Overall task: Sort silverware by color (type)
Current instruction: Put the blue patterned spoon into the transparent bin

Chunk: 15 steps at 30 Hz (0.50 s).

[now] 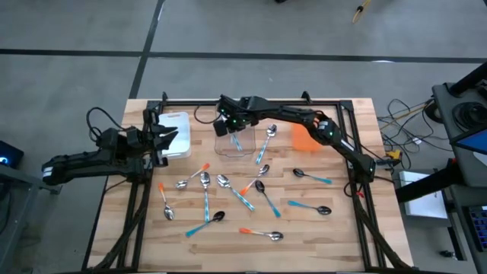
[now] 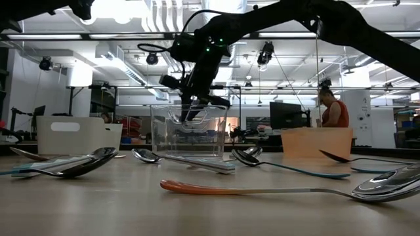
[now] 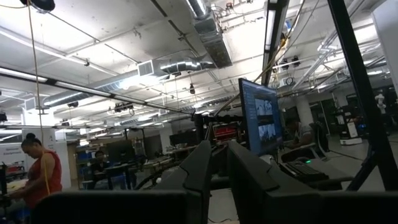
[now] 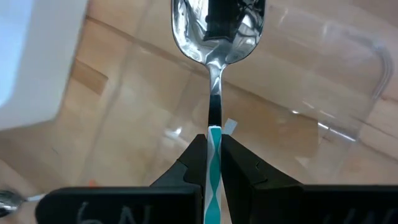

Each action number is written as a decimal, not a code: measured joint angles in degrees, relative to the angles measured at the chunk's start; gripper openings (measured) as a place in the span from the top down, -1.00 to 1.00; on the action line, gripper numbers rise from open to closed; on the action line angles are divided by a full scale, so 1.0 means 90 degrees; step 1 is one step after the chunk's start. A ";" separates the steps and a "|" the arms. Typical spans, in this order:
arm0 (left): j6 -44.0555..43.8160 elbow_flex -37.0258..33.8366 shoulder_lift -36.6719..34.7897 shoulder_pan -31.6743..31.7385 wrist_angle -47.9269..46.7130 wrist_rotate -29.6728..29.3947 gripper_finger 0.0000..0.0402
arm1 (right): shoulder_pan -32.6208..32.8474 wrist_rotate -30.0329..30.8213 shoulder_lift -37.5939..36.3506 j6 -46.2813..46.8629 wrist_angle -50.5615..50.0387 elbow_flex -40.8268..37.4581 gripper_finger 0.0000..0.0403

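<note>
My right gripper [image 4: 213, 163] hangs over the clear bin [image 1: 234, 143] at the back of the bench [image 1: 335, 236], fingers pinched on a teal-handled spoon [image 4: 216, 74], held roughly level. I should lower before letting go. My left gripper [image 1: 166, 137] waits beside the white bin [image 1: 179, 129].
</note>
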 joint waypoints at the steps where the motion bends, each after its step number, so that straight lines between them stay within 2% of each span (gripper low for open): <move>1: 0.0000 0.0000 0.0000 -0.0002 0.0000 0.0000 0.82 | 0.0016 0.0001 0.0000 0.0000 0.0007 -0.0054 0.90; 15: 0.0002 0.0000 0.0000 -0.0001 0.0000 -0.0002 0.82 | 0.0080 0.0179 0.0000 -0.0002 0.0096 -0.0585 0.90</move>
